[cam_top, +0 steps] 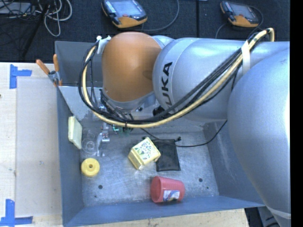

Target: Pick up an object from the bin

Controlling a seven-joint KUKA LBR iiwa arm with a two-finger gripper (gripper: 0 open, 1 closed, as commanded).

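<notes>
Hanging near the grey metal bin's left wall, the end effector, whose grip I cannot tell, risks shoving the pale yellow flat rectangular block aside.

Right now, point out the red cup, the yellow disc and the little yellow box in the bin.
red cup (166, 189), camera view, middle of its side.
yellow disc (90, 168), camera view, its top face.
little yellow box (144, 152), camera view, its printed top face.
</notes>
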